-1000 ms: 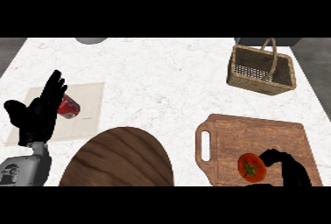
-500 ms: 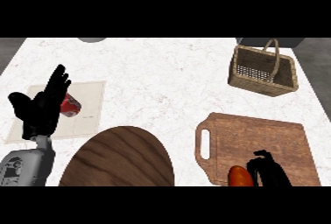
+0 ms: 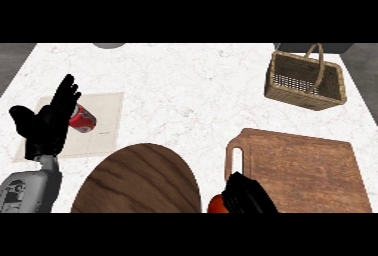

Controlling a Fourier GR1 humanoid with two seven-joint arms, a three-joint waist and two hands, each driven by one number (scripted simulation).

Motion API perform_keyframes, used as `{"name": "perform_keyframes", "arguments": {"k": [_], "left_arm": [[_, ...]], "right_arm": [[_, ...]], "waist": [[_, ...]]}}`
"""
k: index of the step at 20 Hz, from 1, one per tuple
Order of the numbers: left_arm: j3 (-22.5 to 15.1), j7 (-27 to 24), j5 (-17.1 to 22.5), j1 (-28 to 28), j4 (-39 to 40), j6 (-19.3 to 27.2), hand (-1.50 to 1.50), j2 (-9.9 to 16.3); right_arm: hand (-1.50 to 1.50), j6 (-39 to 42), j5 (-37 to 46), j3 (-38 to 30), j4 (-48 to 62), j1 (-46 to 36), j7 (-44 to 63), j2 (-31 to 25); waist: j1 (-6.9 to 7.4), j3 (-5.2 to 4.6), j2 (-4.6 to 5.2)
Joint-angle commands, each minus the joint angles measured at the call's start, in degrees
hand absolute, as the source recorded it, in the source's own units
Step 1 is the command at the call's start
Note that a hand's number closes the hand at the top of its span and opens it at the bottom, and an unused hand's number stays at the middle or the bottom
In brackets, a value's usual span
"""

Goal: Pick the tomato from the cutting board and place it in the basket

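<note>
Left hand first: it's over at the left side of the counter, fingers straight and spread, pointing up, just resting there with nothing in it. Right behind it is a red can lying on a pale mat, partly hidden by the fingers.

Moving right, there's a round dark wooden plate at the bottom edge of the view, just beside the mat's lower corner.

Next comes the tomato, and it's not on the cutting board at all. Only a small red bit of it shows at the very bottom of the view, in the gap between the wooden plate and the board's handle end, just off the board's left edge. The right hand is right against it, fingers curled down, covering most of it. Looks like it's wrapped around the tomato, though the lower edge cuts off a lot.

Cutting board itself is brown wood with a slot handle on its left side. Wicker basket with a hoop handle sits well apart from the tomato, up in the far right corner of the counter.
</note>
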Motion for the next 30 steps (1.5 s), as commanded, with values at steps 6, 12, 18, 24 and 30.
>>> {"name": "perform_keyframes", "arguments": {"k": [6, 12, 18, 24, 30], "left_arm": [[1.3, 0.68, 0.35, 1.11, -1.27, -0.36, 0.0, 0.98], [1.68, 0.11, 0.0, 1.47, -0.97, -0.34, 0.0, 1.09], [2.21, -1.6, 0.36, 0.75, 1.2, -0.99, 0.0, 0.84], [0.41, -2.65, -1.24, 2.09, 0.31, 0.62, 0.0, -1.61], [1.03, -0.6, -0.7, 2.22, -1.62, -0.7, 0.0, -0.38]], "right_arm": [[1.5, -1.43, -10.33, 4.97, -21.99, -3.07, 12.19, 3.45], [1.5, 2.56, -3.06, 3.18, -34.76, -18.28, 38.97, 3.48], [1.5, -7.37, -5.89, -2.68, -29.14, -36.52, 51.96, 3.49], [1.5, -2.88, -7.85, -18.24, -18.47, -55.52, 56.51, 3.5], [1.5, -0.69, -7.4, -24.84, -8.39, -59.81, 50.85, -1.02]], "waist": [[-1.25, 0.74, 0.06], [-0.85, 0.66, 0.14], [-0.37, 0.67, 0.31], [-0.21, 0.7, 0.25], [-0.48, 0.74, 0.27]]}}
